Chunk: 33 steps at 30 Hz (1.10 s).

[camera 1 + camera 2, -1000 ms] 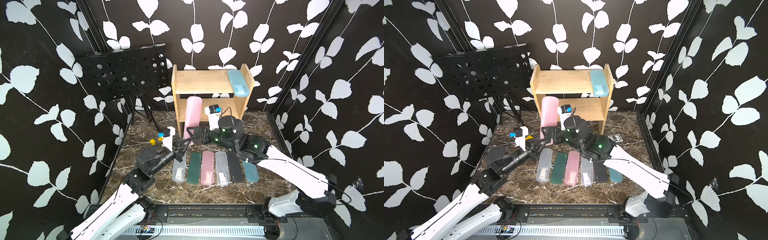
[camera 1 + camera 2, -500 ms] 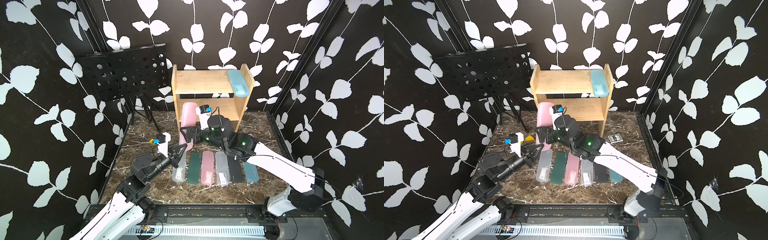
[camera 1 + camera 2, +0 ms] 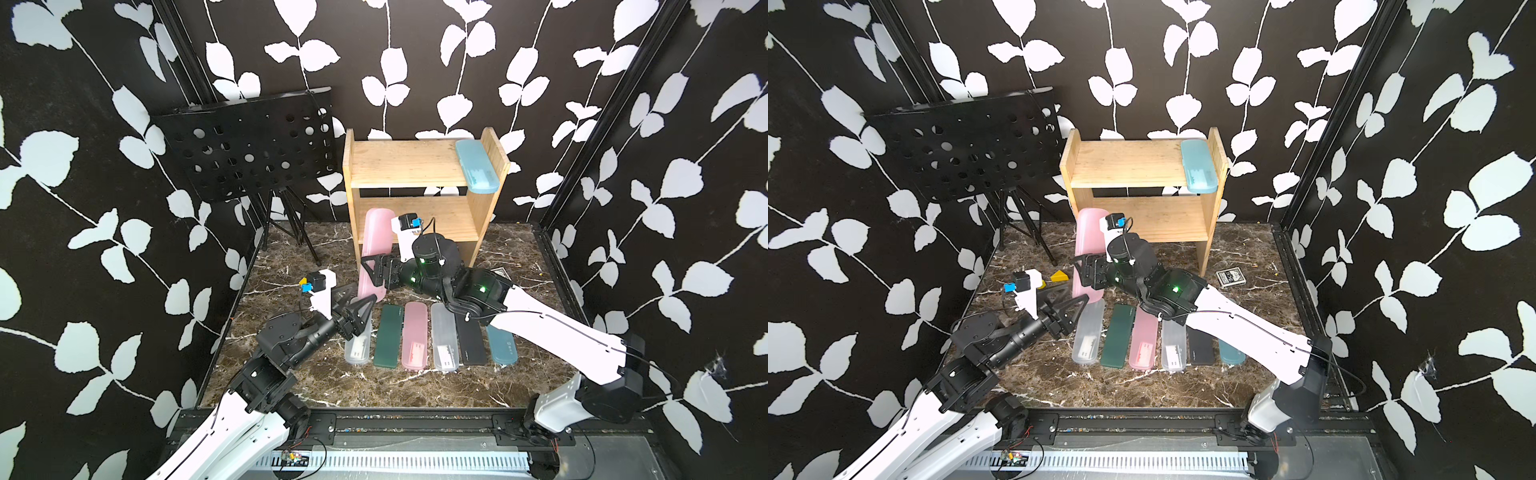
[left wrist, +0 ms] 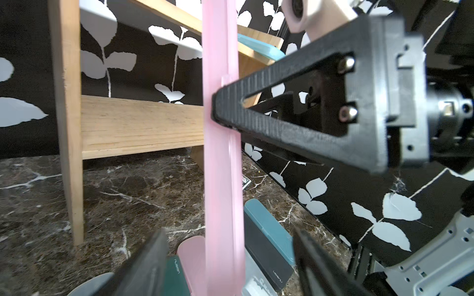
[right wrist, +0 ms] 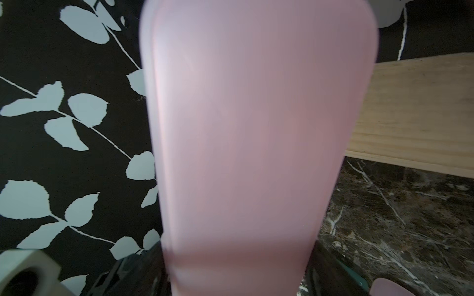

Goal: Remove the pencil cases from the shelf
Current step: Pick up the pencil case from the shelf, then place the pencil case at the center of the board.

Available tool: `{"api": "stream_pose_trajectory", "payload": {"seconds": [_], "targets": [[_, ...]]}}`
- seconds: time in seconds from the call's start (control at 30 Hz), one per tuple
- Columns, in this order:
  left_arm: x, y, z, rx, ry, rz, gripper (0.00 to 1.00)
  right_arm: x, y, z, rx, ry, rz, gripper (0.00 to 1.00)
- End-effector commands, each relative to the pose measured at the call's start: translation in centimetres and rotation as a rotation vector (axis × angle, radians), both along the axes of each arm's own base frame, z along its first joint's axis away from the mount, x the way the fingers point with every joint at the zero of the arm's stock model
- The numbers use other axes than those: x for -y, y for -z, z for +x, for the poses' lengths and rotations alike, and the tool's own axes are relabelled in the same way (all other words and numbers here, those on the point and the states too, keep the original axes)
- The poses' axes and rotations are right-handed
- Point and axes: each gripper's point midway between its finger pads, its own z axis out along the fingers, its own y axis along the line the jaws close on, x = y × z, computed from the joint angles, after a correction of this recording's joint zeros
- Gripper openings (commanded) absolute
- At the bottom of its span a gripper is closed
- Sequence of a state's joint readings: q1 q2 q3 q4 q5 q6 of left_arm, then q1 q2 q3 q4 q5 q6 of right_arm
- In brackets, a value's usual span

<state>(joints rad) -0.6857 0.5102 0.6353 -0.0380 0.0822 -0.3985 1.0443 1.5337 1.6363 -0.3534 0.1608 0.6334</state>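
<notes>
**Pink case upright in the right claw, left claw let go**

The pink pencil case (image 3: 376, 249) is off the shelf (image 3: 409, 166). It stands nearly on end in front of the lower tier's left corner. Its long axis is close to vertical, with the top tipped toward the shelf and the foot toward the row of cases on the surface (image 3: 291, 374).

The right claw (image 3: 373, 271) reaches in from the robot's right and appears clamped across the case's width about halfway up. In the left wrist view one of its fingers presses the narrow edge. The left claw (image 3: 360, 301) sits at the foot of the case with its jaws spread wide on either side, touching nothing. The case therefore seems to hang on the right arm alone.

The next move likely turns on that upright axis. The case has to swing down flat and parallel to the six cases already lying side by side. These are a frosted clear case (image 3: 358, 345), dark green (image 3: 388, 336), pink (image 3: 414, 336), frosted clear (image 3: 444, 336), black (image 3: 469, 336) and teal (image 3: 500, 345).

One light blue case (image 3: 476, 170) is left on the top tier, at its right end. It lies front to back with its front end past the edge, and the right arm is nearer to it.
</notes>
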Motion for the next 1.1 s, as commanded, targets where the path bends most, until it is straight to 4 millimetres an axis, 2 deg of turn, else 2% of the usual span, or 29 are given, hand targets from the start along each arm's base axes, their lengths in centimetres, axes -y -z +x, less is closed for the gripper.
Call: {"api": "stream_pose_trajectory", "payload": {"seconds": [0.0,0.07,0.13,0.17,0.2,0.3,0.5,0.7,0.9,1.07], "targets": [[-3.5,-0.4,0.8,-0.001,-0.186,0.044,0.99,1.1,2.3,0.9,-0.033,0.074,-0.062,0.63],[-7.2,0.3,1.3,-0.035,-0.375,0.107,0.99,0.9,4.6,1.0,-0.084,0.085,-0.095,0.63],[-13.0,1.4,1.2,-0.109,-0.661,0.181,0.99,0.4,7.0,1.1,-0.141,0.095,-0.105,0.63],[-15.1,1.8,0.9,-0.126,-0.759,0.214,0.99,0.1,7.7,1.0,-0.161,0.093,-0.1,0.62],[-16.6,1.5,0.5,-0.11,-0.821,0.259,0.99,-0.8,9.5,1.2,-0.197,0.085,-0.112,0.62],[-18.4,0.3,-0.4,-0.052,-0.881,0.335,0.99,-3.1,12.2,0.8,-0.273,0.055,-0.112,0.61],[-19.2,-0.8,-0.6,-0.025,-0.922,0.386,0.99,-9.6,16.6,-0.7,-0.379,-0.019,-0.13,0.62],[-18.4,0.1,-0.2,-0.047,-0.889,0.398,0.99,-14.6,20.2,-1.4,-0.461,-0.053,-0.133,0.61],[-18.1,1.3,-0.1,-0.064,-0.87,0.412,0.99,-17.3,22.4,-1.5,-0.5,-0.065,-0.164,0.61],[-18.2,1.6,-0.2,-0.07,-0.868,0.424,0.99,-17.5,25.0,-1.4,-0.536,-0.037,-0.216,0.61]]}}
